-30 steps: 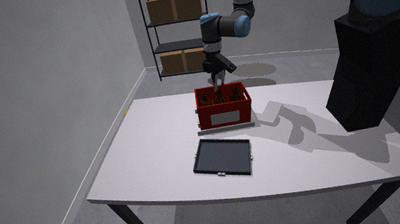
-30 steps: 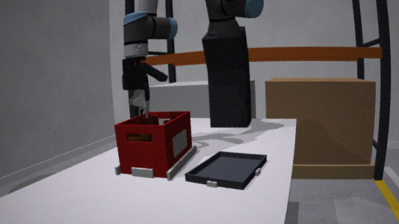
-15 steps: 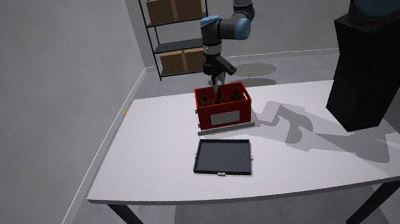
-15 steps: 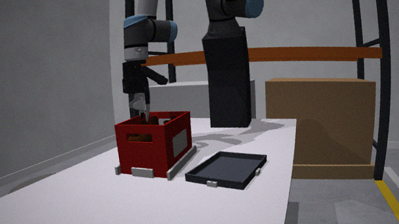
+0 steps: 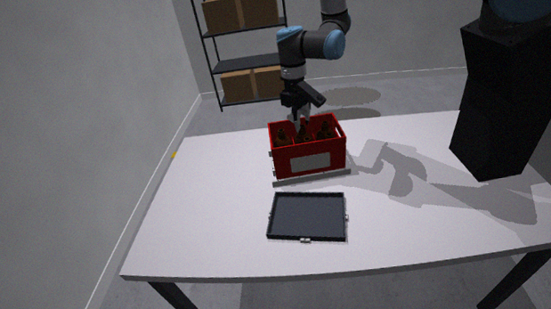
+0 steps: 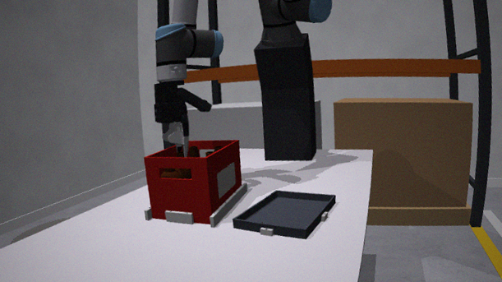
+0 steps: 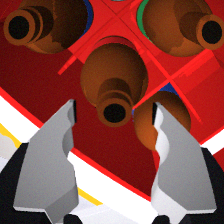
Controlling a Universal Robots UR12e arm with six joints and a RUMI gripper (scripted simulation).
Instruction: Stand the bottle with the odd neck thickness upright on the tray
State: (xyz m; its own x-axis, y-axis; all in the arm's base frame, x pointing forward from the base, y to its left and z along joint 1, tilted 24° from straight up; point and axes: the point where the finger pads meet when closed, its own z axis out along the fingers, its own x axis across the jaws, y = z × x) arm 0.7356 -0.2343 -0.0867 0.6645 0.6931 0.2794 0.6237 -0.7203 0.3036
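Note:
The red crate point(image 5: 307, 147) stands at the back middle of the table and holds several brown bottles. My gripper point(image 5: 299, 121) points straight down at the crate's top, over the middle bottle of the far row. In the wrist view this bottle point(image 7: 114, 85) is centred between my fingers, and its mouth lies level with the fingertips. There is a gap on each side, so the gripper is open and touches nothing. Another bottle point(image 7: 150, 120) is partly hidden behind the right finger. The dark tray point(image 5: 306, 215) lies empty in front of the crate.
Two more bottles point(image 7: 42, 25) point(image 7: 182, 25) stand in the neighbouring cells. Grey stop blocks point(image 6: 178, 216) line the crate's base. The arm's black pedestal point(image 5: 512, 93) stands at the table's right. Shelves with cardboard boxes point(image 5: 244, 45) are behind.

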